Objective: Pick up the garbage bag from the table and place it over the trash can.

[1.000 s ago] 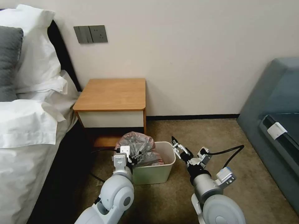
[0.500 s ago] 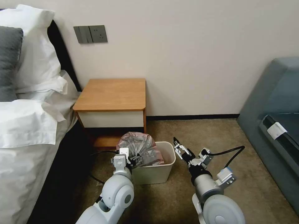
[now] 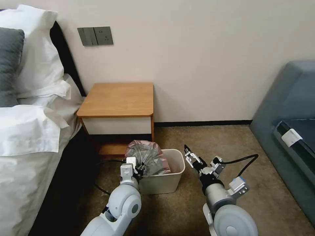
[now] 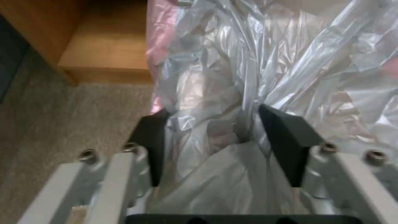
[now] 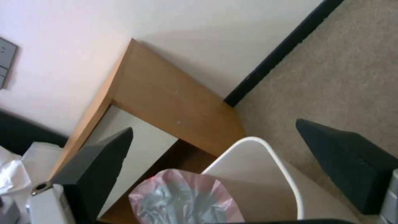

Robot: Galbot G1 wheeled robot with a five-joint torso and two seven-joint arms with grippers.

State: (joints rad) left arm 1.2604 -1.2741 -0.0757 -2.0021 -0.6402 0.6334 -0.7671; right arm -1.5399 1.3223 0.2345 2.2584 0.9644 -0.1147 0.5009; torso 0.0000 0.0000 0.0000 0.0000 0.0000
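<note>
The garbage bag [image 3: 147,156] bulges up, crinkled grey with a pink edge, over the left half of the cream trash can [image 3: 164,185]. My left gripper [image 3: 139,168] is at the can's left near corner. In the left wrist view its black fingers [image 4: 151,140] are closing around a bunched fold of the garbage bag [image 4: 232,77]. My right gripper [image 3: 190,156] hovers open just right of the can's rim, nothing between its fingers [image 5: 104,155]. The right wrist view takes in the can's rim [image 5: 265,149], the bag [image 5: 186,199] and the table [image 5: 166,99]. The table [image 3: 118,98] stands behind the can, its top bare.
A bed with white pillows [image 3: 29,131] runs along the left, close to my left arm. A grey-blue sofa [image 3: 288,108] stands at the right. Open carpet [image 3: 213,137] lies between can and sofa. A black cable [image 3: 101,188] loops from my left arm, left of the can.
The left gripper has sunk slightly with the bag, whose bulge now sits a little lower over the can. The right gripper has edged slightly right, still open.
</note>
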